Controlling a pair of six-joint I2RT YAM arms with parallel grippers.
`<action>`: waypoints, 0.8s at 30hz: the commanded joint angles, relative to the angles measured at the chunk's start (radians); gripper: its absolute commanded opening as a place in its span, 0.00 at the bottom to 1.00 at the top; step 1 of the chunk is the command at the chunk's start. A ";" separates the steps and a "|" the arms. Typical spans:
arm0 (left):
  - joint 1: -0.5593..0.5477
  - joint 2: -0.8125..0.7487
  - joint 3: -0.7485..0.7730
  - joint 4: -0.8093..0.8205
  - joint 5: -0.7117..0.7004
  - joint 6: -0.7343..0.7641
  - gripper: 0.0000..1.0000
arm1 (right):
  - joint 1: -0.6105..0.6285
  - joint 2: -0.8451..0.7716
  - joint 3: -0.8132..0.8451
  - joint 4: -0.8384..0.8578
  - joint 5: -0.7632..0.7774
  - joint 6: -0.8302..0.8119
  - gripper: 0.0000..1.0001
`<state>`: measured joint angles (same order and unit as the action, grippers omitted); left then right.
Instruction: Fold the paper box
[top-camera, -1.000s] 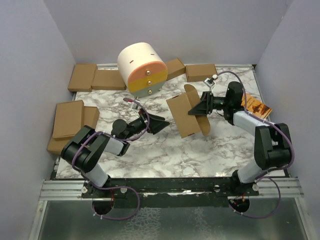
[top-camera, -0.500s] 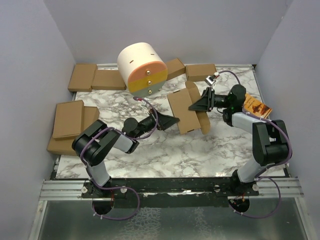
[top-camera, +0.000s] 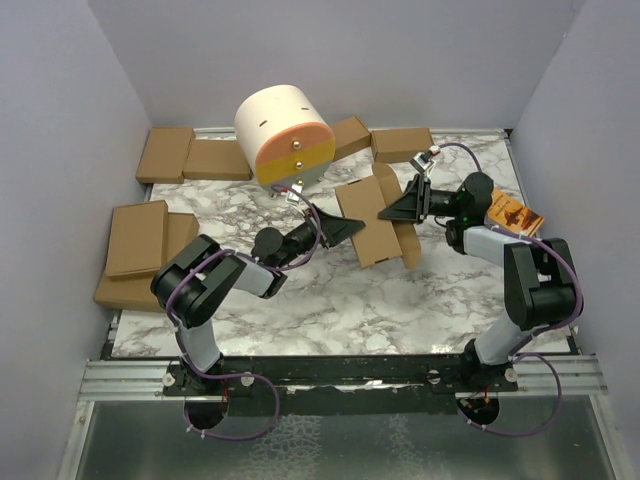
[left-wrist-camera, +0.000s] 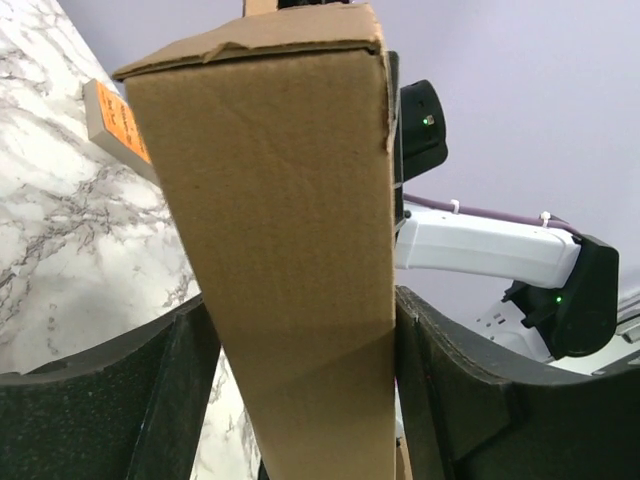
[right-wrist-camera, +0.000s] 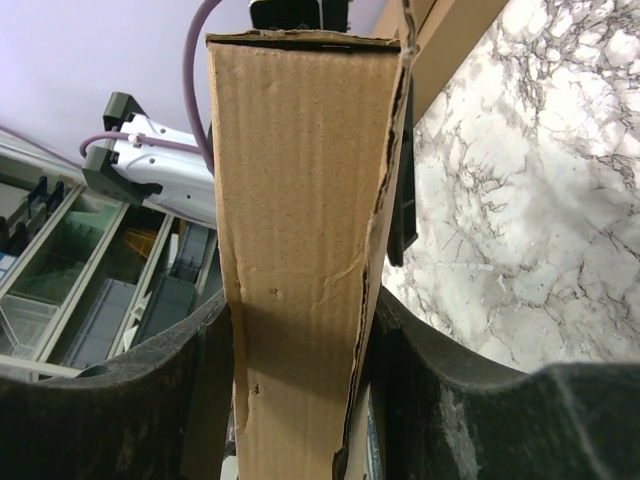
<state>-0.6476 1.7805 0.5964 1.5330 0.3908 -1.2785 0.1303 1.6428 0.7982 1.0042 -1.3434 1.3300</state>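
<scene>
The paper box (top-camera: 372, 228) is a partly folded brown cardboard sheet, held tilted above the marble table (top-camera: 340, 300) just right of centre. My left gripper (top-camera: 348, 231) is shut on its left edge, and my right gripper (top-camera: 392, 212) is shut on its right side. In the left wrist view the cardboard (left-wrist-camera: 290, 200) stands upright between both fingers of the left gripper (left-wrist-camera: 300, 400). In the right wrist view a thick side of the box fills the right gripper (right-wrist-camera: 300, 400), with both pads against it.
A white, orange and yellow drawer unit (top-camera: 285, 135) stands at the back centre. Ready-made brown boxes lie at the back (top-camera: 190, 155) (top-camera: 400, 143) and in a stack at the left (top-camera: 140, 238). An orange booklet (top-camera: 512, 212) lies at the right edge and shows in the left wrist view (left-wrist-camera: 115, 120).
My left gripper has reached right and taken hold of the box's left edge. My right gripper has kept the box about where it was.
</scene>
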 joint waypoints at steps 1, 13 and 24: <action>-0.006 0.024 0.031 0.251 -0.012 -0.040 0.62 | 0.000 0.014 -0.008 0.042 0.024 0.006 0.43; 0.035 0.004 0.009 0.251 0.035 -0.050 0.39 | 0.000 -0.016 0.004 -0.047 0.005 -0.112 0.61; 0.132 -0.045 -0.040 0.252 0.129 -0.127 0.34 | -0.086 -0.030 0.030 -0.074 -0.068 -0.249 0.99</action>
<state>-0.5526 1.7802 0.5739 1.5337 0.4484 -1.3544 0.0933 1.6463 0.7986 0.9348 -1.3567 1.1759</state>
